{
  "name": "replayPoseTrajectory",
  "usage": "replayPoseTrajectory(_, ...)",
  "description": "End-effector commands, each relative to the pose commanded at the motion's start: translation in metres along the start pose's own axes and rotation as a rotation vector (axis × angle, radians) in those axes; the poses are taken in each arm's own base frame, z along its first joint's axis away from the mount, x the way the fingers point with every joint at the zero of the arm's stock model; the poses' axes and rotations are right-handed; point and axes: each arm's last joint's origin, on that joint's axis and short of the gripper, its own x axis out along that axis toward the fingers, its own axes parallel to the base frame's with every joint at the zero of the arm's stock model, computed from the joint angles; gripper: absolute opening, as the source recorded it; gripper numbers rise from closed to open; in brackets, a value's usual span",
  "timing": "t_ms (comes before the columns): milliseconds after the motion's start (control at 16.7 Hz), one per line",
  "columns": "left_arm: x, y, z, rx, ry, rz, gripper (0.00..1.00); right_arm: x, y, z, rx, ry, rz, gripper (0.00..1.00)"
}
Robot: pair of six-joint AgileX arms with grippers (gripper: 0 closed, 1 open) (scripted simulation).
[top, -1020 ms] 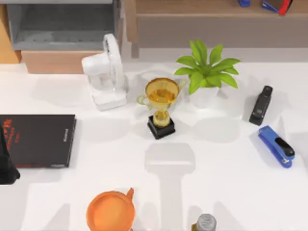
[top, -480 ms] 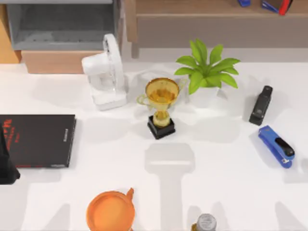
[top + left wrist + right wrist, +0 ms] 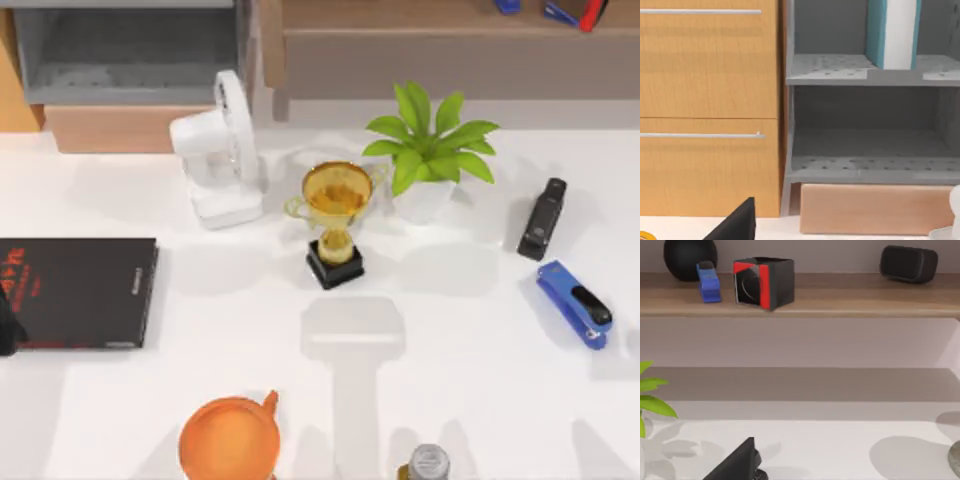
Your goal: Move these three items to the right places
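- Teal covers and white page edges mark the thick book (image 3: 892,32), which stands upright on the upper grey shelf (image 3: 830,70) of the open shelving unit, beside the wooden drawers (image 3: 707,105), as my left wrist view has it.
- Writing: the thin black book (image 3: 85,290) lying flat at the table's left has red marks at its left end and a small pale line of print near its right edge, too small for me to read. I can make out no brand or label on anything else.
- My left gripper (image 3: 8,325) sits at the far left edge of the top view, over the left end of the black book; I cannot tell whether its fingers are apart or together. The teal book is on the shelving well apart from it, ahead of its wrist camera and higher.
- In my right wrist view a dark part of the right arm's own gripper (image 3: 737,462) shows low in the frame; I cannot tell how its fingers stand either.
- That view looks at a wooden wall shelf (image 3: 840,302) carrying a black ball (image 3: 690,257), a small blue item (image 3: 707,282), a black and red box (image 3: 762,282) and a dark speaker (image 3: 908,263).
- On the white table (image 3: 450,330) stand a white fan (image 3: 220,160), a gold trophy (image 3: 335,220) on a black base, a potted green plant (image 3: 430,150), a black stapler (image 3: 543,218), a blue stapler (image 3: 573,303), an orange cup (image 3: 228,438) at the near edge and a grey-capped bottle (image 3: 428,463) beside it.
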Motion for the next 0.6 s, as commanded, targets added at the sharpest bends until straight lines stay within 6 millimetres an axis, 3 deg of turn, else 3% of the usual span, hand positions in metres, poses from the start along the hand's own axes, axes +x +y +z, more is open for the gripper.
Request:
replayPoseTrajectory(180,0.014,-0.003,0.042,-0.008,-0.04,-0.004,1.0,0.0,0.0,0.0,0.0,0.0,0.0,1.0)
replayPoseTrajectory(300,0.035,-0.005,0.069,-0.014,-0.042,-0.007,1.0,0.0,0.0,0.0,0.0,0.0,0.0,1.0)
replayPoseTrajectory(480,0.089,-0.013,0.099,-0.018,-0.006,-0.01,1.0,0.0,0.0,0.0,0.0,0.0,0.0,1.0)
replayPoseTrajectory(600,0.135,-0.021,0.105,-0.018,0.03,-0.01,1.0,0.0,0.0,0.0,0.0,0.0,0.0,1.0)
